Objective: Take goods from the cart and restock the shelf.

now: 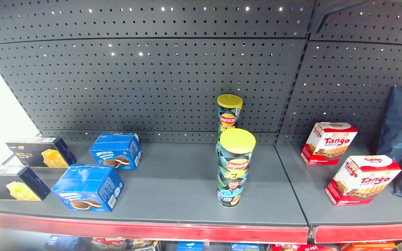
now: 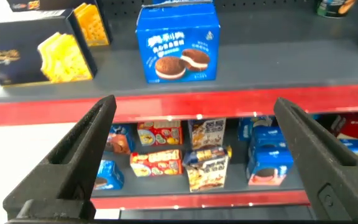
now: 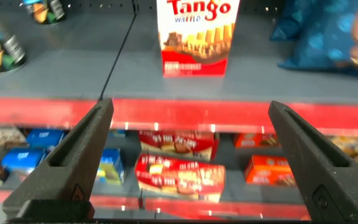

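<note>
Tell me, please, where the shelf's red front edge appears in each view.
Head view: the red front edge runs along the bottom.
Left wrist view: the edge runs in front of the blue cookie box.
Right wrist view: it runs in front of the red wafer box.
Shared landmark: the grey shelf board behind it.

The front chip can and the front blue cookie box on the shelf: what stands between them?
Nothing: in the head view the grey shelf between the front chip can and the front blue cookie box is bare.
</note>
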